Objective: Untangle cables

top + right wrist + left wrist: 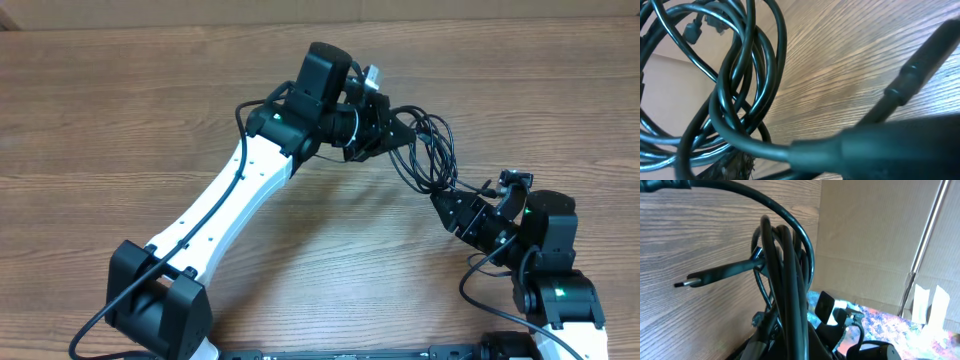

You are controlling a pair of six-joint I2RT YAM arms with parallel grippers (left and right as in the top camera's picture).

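The cables (430,150) form a tangled bunch of thin black loops lifted off the wooden table, hanging between my two grippers. My left gripper (398,132) is shut on the upper left of the bunch. In the left wrist view the cables (785,280) run straight up out of its jaws, and one plug with a metal tip (690,283) sticks out to the left. My right gripper (447,203) sits at the lower end of the bunch. In the right wrist view a thick plug body (880,145) hangs close in front of its camera, with loops (740,80) behind, and its fingers are hidden.
The wooden table (150,100) stretches to the left and front. A cardboard wall (875,240) stands along the far edge. The right arm (875,350) shows close behind the bunch in the left wrist view.
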